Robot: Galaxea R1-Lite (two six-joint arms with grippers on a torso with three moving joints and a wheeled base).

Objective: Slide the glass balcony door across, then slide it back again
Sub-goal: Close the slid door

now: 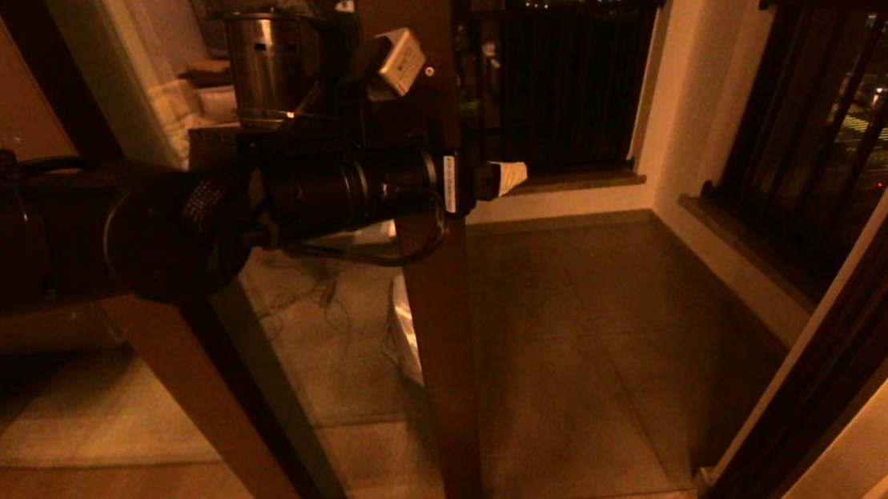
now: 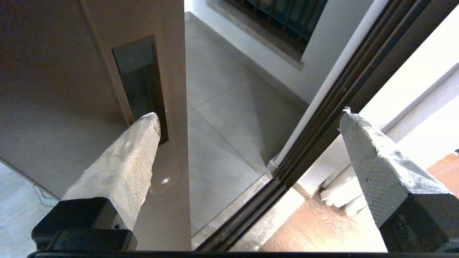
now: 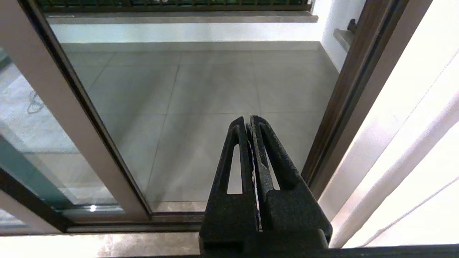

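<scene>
- Glass balcony door [image 1: 444, 338]: tall pane in a dark brown frame, standing partly slid across; its handle-side upright rail runs floor to top near the middle of the head view, with the doorway open to its right onto the balcony.
- Handle slot [image 2: 140, 82]: slim dark recess set in that upright rail; a small round lock [image 2: 165, 181] sits on the same rail a little way from it.
- Left gripper [image 2: 247, 114]: reached out level across the front of the door at the rail; fingers spread wide, holding nothing. One taped finger [image 2: 125, 168] has its tip at the edge of the handle slot; the other [image 2: 373, 161] stands well apart, out over the open side of the doorway.
- Right gripper [image 3: 250, 123]: parked low and near, pointing toward the balcony floor; fingers pressed together, empty.
- Balcony floor [image 1: 580, 334]: pale tiles beyond the door track.
- Railing [image 1: 566, 78]: dark upright bars at the far end of the balcony.
</scene>
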